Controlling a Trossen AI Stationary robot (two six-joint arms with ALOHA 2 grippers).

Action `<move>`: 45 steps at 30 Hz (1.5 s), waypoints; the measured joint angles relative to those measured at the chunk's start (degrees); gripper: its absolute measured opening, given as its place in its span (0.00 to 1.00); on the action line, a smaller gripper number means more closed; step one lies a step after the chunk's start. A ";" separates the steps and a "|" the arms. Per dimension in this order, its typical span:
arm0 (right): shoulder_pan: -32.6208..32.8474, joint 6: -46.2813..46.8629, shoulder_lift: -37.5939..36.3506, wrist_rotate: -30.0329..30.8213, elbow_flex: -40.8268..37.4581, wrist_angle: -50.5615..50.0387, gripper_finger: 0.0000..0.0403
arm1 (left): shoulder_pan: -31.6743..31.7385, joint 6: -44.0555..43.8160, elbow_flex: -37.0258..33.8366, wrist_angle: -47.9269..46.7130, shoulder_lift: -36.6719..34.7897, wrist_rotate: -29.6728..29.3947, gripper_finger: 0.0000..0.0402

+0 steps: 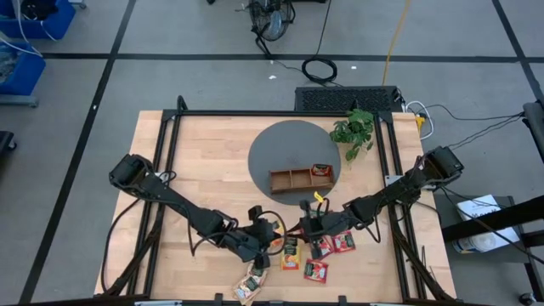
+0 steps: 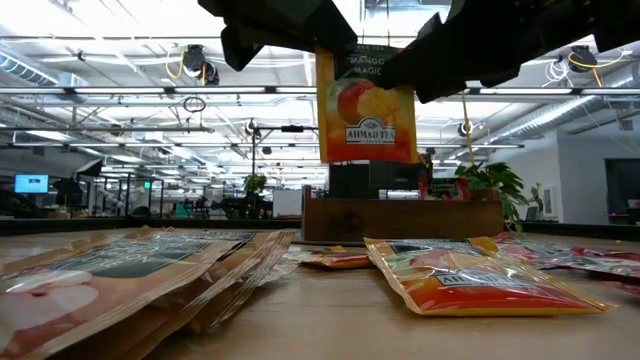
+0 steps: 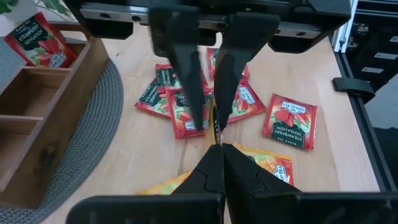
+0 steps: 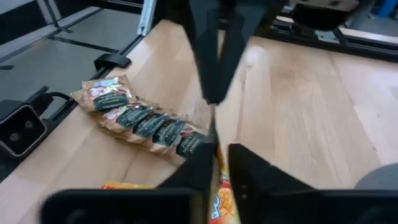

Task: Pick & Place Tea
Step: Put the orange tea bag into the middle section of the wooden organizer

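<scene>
Orange-yellow packet (image 2: 366, 108) hanging upright above the table in low view, label legible: "MANGO MAGIC" across the top, "AHMAD TEA" on the dark band below a mango picture. Pinched from both sides: left gripper (image 3: 215, 147) closed tight on one edge, right gripper (image 4: 216, 151) closed on the same packet from the opposite side, fingertips of the two nearly meeting.

Red packets (image 3: 291, 121) flat on the wood near the right gripper, readable "AHMAD TEA" and "STRAWBERRY SENSATION" (several overlapping, one lying apart). One more red strawberry packet (image 3: 38, 41) standing in an end compartment of the wooden tray (image 1: 299, 179); other two compartments bare in left wrist view. Tray sits on a dark round mat (image 1: 280, 149), green plant (image 1: 355, 129) just beside the mat's edge.

Row of beige packets (image 4: 146, 121) with dark labels, fanned and overlapping, close to the table's near edge; print too small to read. Second mango packet (image 2: 470, 278) flat on the table under the grippers.

Bare wood between mat and left frame rail; near edge crowded with packets.
</scene>
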 joint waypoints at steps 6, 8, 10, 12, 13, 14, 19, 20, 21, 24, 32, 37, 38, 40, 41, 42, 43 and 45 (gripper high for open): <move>-0.06 -1.66 0.00 -1.48 0.00 -0.04 0.01 | 0.52 -0.72 0.00 0.02 0.02 0.07 0.01; -0.07 -2.09 0.00 -1.50 0.00 -0.07 0.00 | 0.64 -0.69 0.00 0.03 0.02 0.07 0.04; -0.07 -2.12 0.00 -1.57 0.00 -0.49 0.00 | 0.54 0.30 0.00 -0.11 -0.27 0.08 0.09; -0.07 -3.04 -0.08 -1.63 0.02 -1.65 0.00 | 0.18 2.18 -0.04 -0.58 -1.17 0.39 0.14; -0.07 -3.54 -0.37 -1.65 0.02 -2.63 0.00 | 0.08 2.60 -0.04 -0.44 -1.81 1.18 0.17; -0.10 -3.87 -0.78 -1.69 0.02 -3.53 0.00 | -0.32 3.08 -0.04 -0.99 -2.74 1.86 0.19; -1.37 -6.38 -4.95 -2.46 0.07 -10.56 0.00 | -3.55 5.36 -0.25 -2.39 -4.86 2.37 0.27; -1.98 -6.99 -6.10 -3.57 0.07 -11.56 0.00 | -4.48 6.68 -0.68 -1.47 -4.77 0.78 0.27; -2.52 -7.69 -7.53 -4.74 0.07 -12.95 0.00 | -5.29 8.46 -1.24 0.31 -4.68 -0.81 0.28; -4.88 -9.44 -11.76 -7.14 -1.43 -12.89 0.00 | -6.28 14.56 -4.43 12.04 -3.95 -2.44 0.28; -18.48 -12.40 -22.50 -14.07 -9.02 -12.92 0.00 | -3.91 20.21 -20.51 40.46 -3.80 1.89 0.28; -28.98 -15.87 -25.48 -17.65 -12.49 -12.88 0.00 | -1.68 15.96 -26.87 45.28 -3.80 2.18 0.28; -31.12 -15.84 -25.54 -19.56 -12.95 -13.09 0.00 | -1.37 15.28 -27.32 45.14 -3.79 2.23 0.28; -35.36 -16.25 -24.75 -23.38 -13.14 -13.01 0.00 | -0.78 14.77 -27.78 45.80 -3.78 2.40 0.28; -37.40 -17.08 -23.99 -25.28 -13.14 -12.75 0.00 | -0.54 14.84 -27.82 46.12 -3.78 2.40 0.28; -39.20 -17.71 -23.42 -27.00 -13.14 -12.83 0.00 | -0.29 14.98 -27.82 46.21 -3.74 2.64 0.28; -41.08 -18.21 -22.72 -28.60 -13.20 -12.83 0.00 | -0.06 14.96 -27.82 46.43 -3.42 3.10 0.28; -44.04 -18.58 -21.17 -31.32 -13.14 -10.60 0.00 | 0.11 15.61 -27.87 46.49 -3.15 4.14 0.28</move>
